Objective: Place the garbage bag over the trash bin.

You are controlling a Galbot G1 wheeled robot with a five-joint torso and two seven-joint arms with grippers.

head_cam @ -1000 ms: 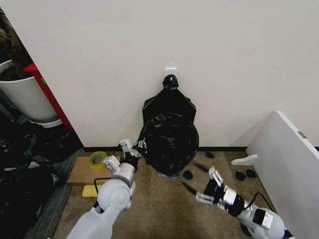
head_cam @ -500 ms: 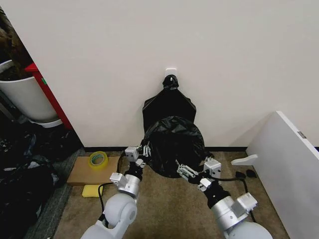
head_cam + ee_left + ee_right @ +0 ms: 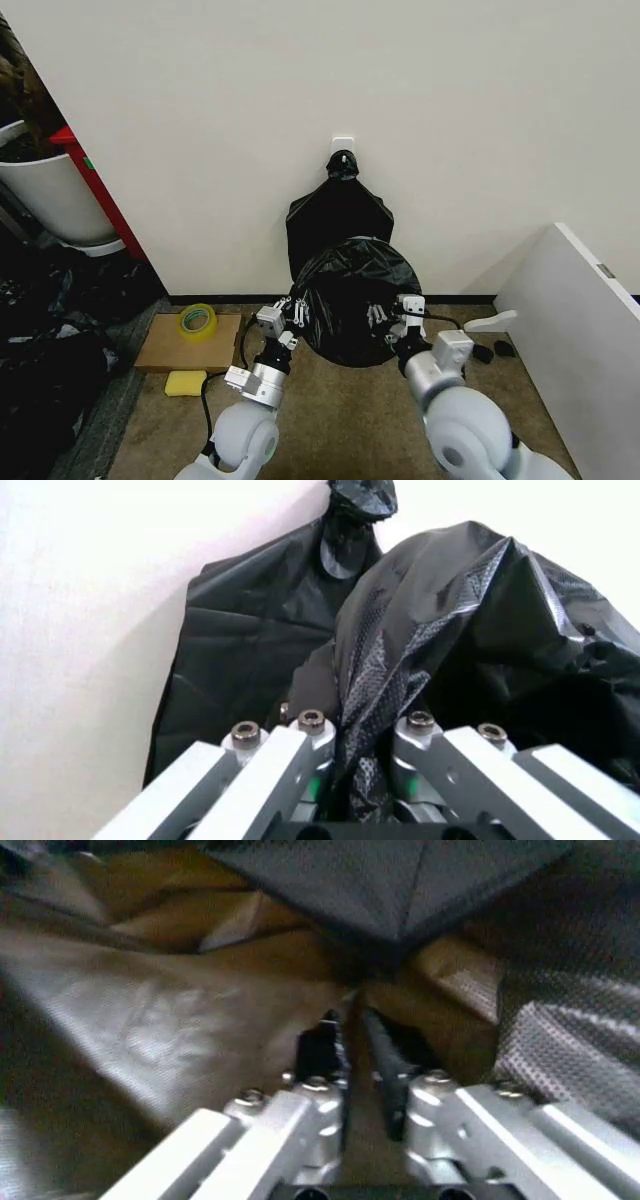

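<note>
Both arms reach fwd side by side, wrists level: left gripper (image 3: 291, 311) w/ fingers (image 3: 300, 757) nearly closed, pinching a fold of the garbage bag (image 3: 352, 300) at its left edge; right gripper (image 3: 392, 314) inside the bag's open mouth, fingers (image 3: 318, 1054) close together on the film.

This looks like an office or storeroom corner: a plain white wall (image 3: 450, 120) with black skirting, brown carpet (image 3: 340, 410), a white plant pot (image 3: 55, 200) and a tape roll (image 3: 196, 321) on cardboard (image 3: 160, 350) off to the left gripper's (image 3: 287, 318) outer side.
</note>
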